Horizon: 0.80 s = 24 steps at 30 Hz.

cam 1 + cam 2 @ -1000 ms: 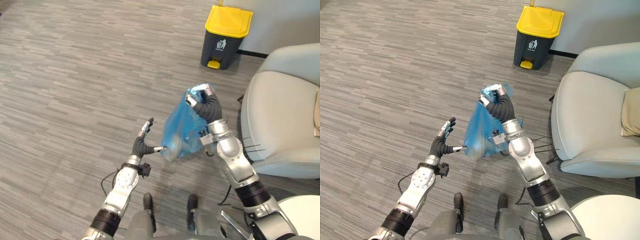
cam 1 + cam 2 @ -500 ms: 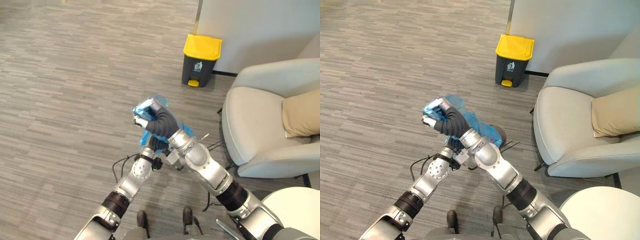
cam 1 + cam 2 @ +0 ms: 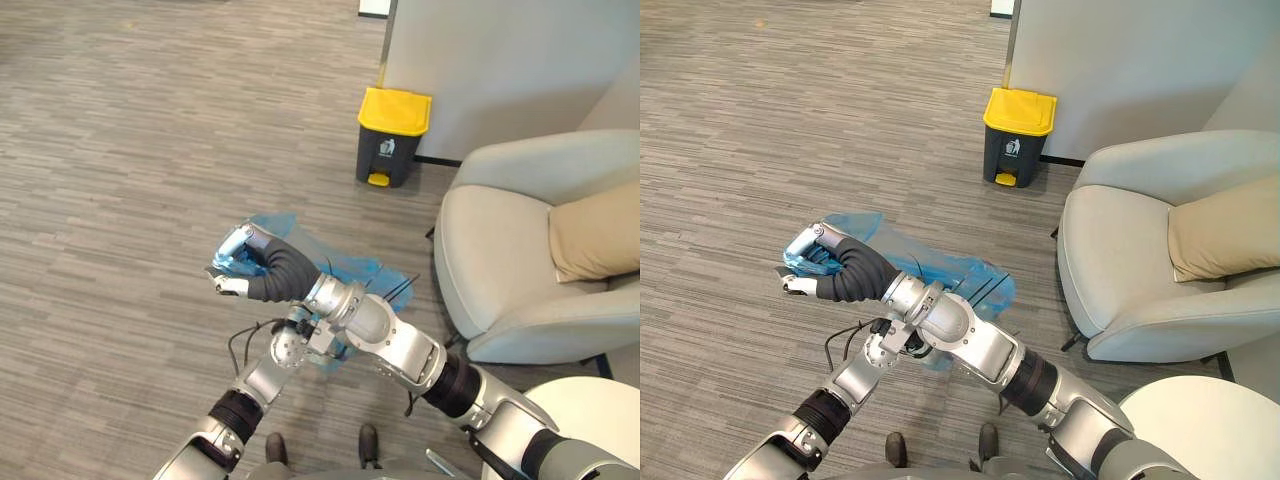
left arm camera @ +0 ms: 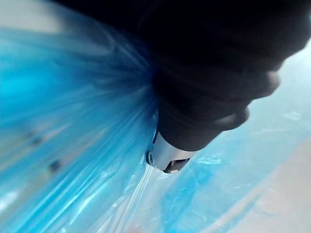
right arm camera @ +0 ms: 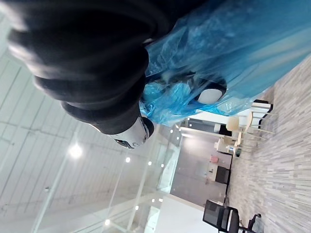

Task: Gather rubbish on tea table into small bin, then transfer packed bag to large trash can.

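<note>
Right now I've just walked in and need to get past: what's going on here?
The robot holds a blue rubbish bag. Its right hand is curled round the bag's bunched top, keeping it off the floor, and the left hand is against the bag lower down. The yellow-lidded trash can stands ahead by the wall, lid shut, beside a grey armchair. The bag is not in it yet.

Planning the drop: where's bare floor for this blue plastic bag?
Open grey plank floor left of the yellow-lidded dark trash can and ahead of the right hand holding the blue plastic bag. Crowded right: pale grey armchair.
</note>
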Tool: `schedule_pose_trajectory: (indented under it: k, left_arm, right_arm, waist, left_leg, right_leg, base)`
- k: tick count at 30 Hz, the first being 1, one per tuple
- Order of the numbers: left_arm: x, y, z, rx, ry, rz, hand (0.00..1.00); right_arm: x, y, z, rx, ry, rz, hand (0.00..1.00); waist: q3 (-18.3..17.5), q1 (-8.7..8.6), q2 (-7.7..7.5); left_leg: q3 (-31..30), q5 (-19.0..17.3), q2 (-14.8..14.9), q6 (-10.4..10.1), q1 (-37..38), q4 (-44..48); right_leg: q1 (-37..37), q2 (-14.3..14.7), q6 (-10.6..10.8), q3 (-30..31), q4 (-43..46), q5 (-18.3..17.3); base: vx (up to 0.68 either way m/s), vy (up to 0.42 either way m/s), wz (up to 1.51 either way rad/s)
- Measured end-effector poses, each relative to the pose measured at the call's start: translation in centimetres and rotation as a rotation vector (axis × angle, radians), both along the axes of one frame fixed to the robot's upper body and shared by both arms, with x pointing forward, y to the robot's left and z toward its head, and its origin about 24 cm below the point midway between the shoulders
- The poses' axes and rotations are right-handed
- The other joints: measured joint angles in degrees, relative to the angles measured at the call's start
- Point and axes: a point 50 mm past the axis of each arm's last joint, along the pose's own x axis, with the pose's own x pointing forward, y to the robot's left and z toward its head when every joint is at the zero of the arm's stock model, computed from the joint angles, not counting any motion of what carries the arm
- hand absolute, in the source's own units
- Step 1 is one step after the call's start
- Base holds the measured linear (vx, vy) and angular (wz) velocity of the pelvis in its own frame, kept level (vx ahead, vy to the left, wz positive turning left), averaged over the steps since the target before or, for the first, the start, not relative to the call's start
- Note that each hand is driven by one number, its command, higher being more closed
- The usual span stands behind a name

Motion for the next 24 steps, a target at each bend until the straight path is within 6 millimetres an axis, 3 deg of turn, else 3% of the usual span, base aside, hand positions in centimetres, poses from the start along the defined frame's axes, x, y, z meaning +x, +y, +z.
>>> schedule_pose_trajectory:
  k: [2,8,11,17,20,24]
  left_arm:
    - [-0.4,0.6,-0.7,-0.03,0.042,0.038,1.0]
    - [-2.4,4.5,-2.3,-0.151,0.13,0.215,1.0]
    - [-3.7,7.0,-2.7,-0.163,0.142,0.299,1.0]
    - [-7.0,11.8,-5.0,-0.117,0.262,0.373,1.0]
    - [-9.1,13.6,-6.7,-0.108,0.355,0.421,1.0]
    - [-12.0,14.8,-8.9,-0.099,0.484,0.469,1.0]
  right_arm:
    - [0.3,-1.2,-0.9,-0.01,0.014,-0.075,0.0]
    - [0.2,-7.5,-6.5,-0.187,0.101,-0.38,0.0]
    - [-0.7,-11.9,-10.0,-0.343,0.175,-0.575,0.0]
    - [-4.0,-19.5,-19.0,-0.579,0.58,-0.788,0.0]
    - [-6.3,-22.4,-22.1,-0.668,0.747,-0.861,0.0]
    - [-8.3,-25.0,-24.3,-0.739,0.886,-0.947,0.0]
  waist:
    - [0.0,-0.06,-0.01]
    - [0.0,-0.04,-0.01]
    - [-0.1,-0.11,0.04]
    - [-0.1,-1.51,0.22]
    - [-0.4,-1.58,0.91]
    - [-0.6,-1.49,2.35]
  left_leg:
    - [0.1,0.0,0.0,0.0,0.1,0.0]
    - [0.8,0.0,0.1,0.0,0.7,-0.2]
    - [1.5,-0.1,0.1,0.0,1.5,-0.8]
    - [1.3,-0.4,-0.1,-0.2,2.2,-0.8]
    - [0.7,-0.6,-0.4,-0.3,2.2,-0.9]
    - [-0.7,-0.6,-0.9,-0.3,1.9,-1.1]
  right_leg:
    - [0.0,0.0,0.0,0.1,0.0,0.0]
    - [0.2,0.0,0.1,0.7,0.0,0.0]
    - [0.4,-0.1,0.2,1.5,-0.3,0.0]
    - [1.5,-0.1,0.6,1.1,-1.0,-0.2]
    - [1.9,-0.3,0.5,0.3,-1.4,-0.2]
    - [2.3,-1.2,0.6,-1.2,-2.0,-0.4]
  base:
    - [0.0,0.0,0.0]
    - [-0.01,0.013,-0.06]
    - [-0.01,0.017,-0.12]
    - [0.0,0.003,0.01]
    - [-0.01,0.01,0.09]
    - [-0.01,0.019,0.2]
